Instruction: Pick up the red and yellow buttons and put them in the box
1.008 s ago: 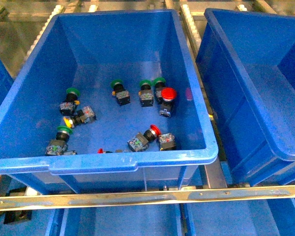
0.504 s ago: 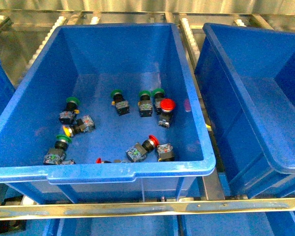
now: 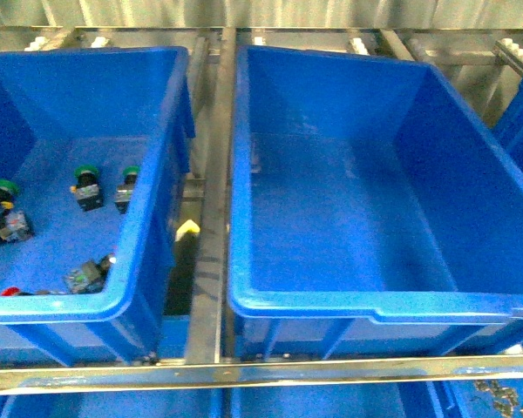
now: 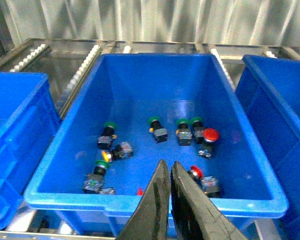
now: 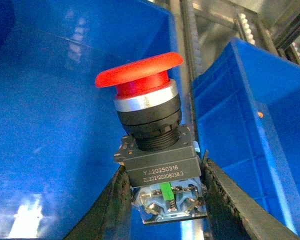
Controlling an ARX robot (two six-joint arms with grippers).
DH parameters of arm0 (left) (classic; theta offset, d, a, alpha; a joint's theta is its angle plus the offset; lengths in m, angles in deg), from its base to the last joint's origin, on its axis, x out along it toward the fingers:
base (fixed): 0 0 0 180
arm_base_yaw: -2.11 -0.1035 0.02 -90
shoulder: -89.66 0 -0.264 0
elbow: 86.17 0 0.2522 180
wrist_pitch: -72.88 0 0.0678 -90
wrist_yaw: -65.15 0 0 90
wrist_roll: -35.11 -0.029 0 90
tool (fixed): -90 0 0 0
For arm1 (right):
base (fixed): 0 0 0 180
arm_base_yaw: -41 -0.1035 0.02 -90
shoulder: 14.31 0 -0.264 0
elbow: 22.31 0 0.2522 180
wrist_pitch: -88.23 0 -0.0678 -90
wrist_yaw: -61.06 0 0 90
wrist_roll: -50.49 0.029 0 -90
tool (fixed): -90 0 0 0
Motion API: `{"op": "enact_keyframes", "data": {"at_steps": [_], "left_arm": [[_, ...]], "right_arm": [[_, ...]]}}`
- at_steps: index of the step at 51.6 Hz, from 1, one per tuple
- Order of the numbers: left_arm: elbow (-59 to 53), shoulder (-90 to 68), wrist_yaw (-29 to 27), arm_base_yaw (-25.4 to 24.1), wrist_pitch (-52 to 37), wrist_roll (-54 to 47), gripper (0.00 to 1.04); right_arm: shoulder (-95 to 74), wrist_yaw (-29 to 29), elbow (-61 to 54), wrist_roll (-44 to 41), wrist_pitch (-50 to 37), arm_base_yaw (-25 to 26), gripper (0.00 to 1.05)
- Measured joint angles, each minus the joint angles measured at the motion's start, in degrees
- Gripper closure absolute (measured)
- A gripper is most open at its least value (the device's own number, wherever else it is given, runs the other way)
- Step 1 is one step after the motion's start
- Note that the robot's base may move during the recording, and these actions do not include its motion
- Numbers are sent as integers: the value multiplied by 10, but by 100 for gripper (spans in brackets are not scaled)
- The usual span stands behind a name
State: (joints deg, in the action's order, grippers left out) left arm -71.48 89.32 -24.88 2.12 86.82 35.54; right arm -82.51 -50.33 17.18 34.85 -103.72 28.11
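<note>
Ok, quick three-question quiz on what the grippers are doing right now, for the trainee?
1. True or false: the right gripper is shut on a red button.
2. The left gripper is: A) wide open, B) shut and empty, C) shut on a yellow button.
3. How many green-capped buttons lie in the tote seen from the left wrist?

Key: 1 true; 2 B; 3 five.

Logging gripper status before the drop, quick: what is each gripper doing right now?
Left gripper: shut, holding nothing.
Right gripper: shut on a red button, gripped by its grey contact block.
</note>
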Motion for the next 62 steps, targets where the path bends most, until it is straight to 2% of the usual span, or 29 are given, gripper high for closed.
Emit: {"op": "enact_keyframes", "data": {"at_steps": [32, 50, 53, 62], "left_arm": [[0, -1, 0, 0, -2, 0, 102], [1, -1, 2, 0, -2, -1, 47], [1, -1, 2, 0, -2, -3, 53], [1, -1, 0, 0, -2, -3, 81]], "right_arm": [[-4, -7, -12, 15, -21, -13, 72], [-21, -3, -12, 22, -38, -26, 72], [-23, -3, -12, 22, -38, -30, 72], [-29, -5, -12, 24, -39, -39, 72]]}}
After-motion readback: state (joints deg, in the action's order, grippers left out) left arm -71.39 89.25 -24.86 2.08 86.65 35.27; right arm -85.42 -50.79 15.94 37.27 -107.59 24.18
